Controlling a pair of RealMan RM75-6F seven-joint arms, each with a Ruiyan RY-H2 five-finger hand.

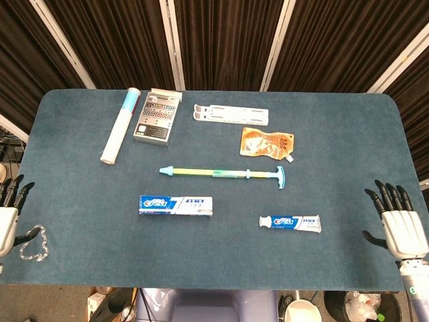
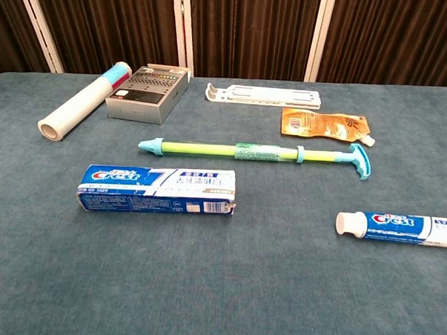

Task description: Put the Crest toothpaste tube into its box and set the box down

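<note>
1. At the right edge of the blue felt-covered table (image 1: 348,154), the right hand (image 1: 397,220) hovers with its dark-tipped fingers spread apart and upright, holding nothing and touching none of the items.
2. At the left edge, the left hand (image 1: 9,211) is partly cut off by the frame; its fingers stand apart and it holds nothing. A small loop of clear beaded cord (image 1: 33,245) lies just beside it.
3. The white-and-blue Crest toothpaste tube (image 1: 290,223) lies flat near the front right, cap pointing left, well apart from the right hand.
4. The blue-and-white Crest cardboard box (image 1: 175,205) lies flat to the tube's left, near the table's middle, apart from the tube.
5. Behind both lies a long yellow-green syringe-type pump with teal ends (image 1: 224,174), stretched crosswise between the task items and the back row.
6. Back row, left to right: a white paper roll with pink and blue end (image 1: 120,126), a grey box-shaped device with printed panel (image 1: 157,115), a white plastic slotted strip (image 1: 230,115), and an orange spouted foil pouch (image 1: 268,143).
7. Nothing but the beaded cord lies between either hand and the tube or box.
</note>
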